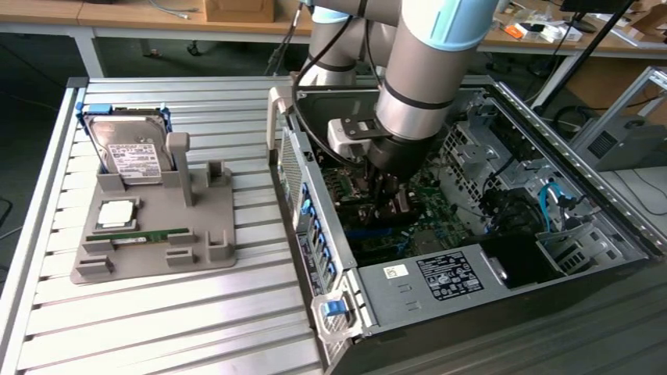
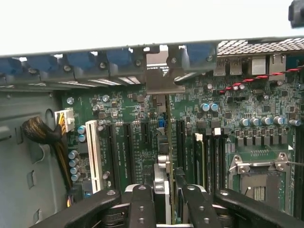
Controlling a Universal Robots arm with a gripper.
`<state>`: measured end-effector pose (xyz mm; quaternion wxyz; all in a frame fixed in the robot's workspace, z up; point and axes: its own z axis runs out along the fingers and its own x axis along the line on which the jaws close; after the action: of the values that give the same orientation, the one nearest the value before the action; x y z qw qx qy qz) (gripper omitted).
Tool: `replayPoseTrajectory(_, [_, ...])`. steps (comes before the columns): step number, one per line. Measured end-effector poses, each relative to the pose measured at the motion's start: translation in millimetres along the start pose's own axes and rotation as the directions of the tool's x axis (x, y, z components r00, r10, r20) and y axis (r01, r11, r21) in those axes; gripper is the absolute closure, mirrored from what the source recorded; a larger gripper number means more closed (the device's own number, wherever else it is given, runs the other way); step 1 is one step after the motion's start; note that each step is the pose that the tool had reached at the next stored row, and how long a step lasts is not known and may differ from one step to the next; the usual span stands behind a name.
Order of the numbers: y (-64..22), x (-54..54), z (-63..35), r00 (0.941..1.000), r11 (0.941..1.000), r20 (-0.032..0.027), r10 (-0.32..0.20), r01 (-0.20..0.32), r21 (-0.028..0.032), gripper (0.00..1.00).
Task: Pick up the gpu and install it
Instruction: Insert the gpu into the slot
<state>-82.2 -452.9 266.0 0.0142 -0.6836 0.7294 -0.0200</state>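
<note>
The gripper [image 2: 165, 202] pinches the gpu [image 2: 164, 83] edge-on above the motherboard [image 2: 133, 109]. Any tilt or offset during seating could jam its connector or crack the board.

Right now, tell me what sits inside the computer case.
Inside the computer case: the green motherboard with expansion slots, an empty CPU socket, a power supply, and the gpu held edge-on in the jaws. The arm hides the board's middle in the exterior view.
</note>
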Motion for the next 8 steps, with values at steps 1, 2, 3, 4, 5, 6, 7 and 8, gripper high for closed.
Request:
replayPoseTrajectory(1, [0.7,0.0,0.2,1.0,1.0,0.0001,0.0,0.0,0.0001,0.73])
replayPoseTrajectory(2, [1.4,0.0,0.4,1.0,1.0,0.0001,0.0,0.0,0.0003,0.73])
replayPoseTrajectory(3, [1.8,0.0,0.6,1.0,1.0,0.0001,0.0,0.0,0.0005,0.73])
replayPoseTrajectory(4, [2.0,0.1,0.9,1.0,1.0,0.0002,0.0,0.0,0.0006,0.73])
replayPoseTrajectory(5, [2.3,0.1,1.1,1.0,1.0,0.0002,0.0,0.0,0.0007,0.73])
replayPoseTrajectory(6, [2.9,0.1,1.4,1.0,1.0,0.0003,0.0,0.0,0.0009,0.73])
replayPoseTrajectory(7, [3.7,0.2,1.6,1.0,1.0,0.0003,0.0,0.0,0.0013,0.73])
replayPoseTrajectory(8, [4.5,0.2,1.8,1.0,1.0,0.0004,0.0,0.0,0.0017,0.73])
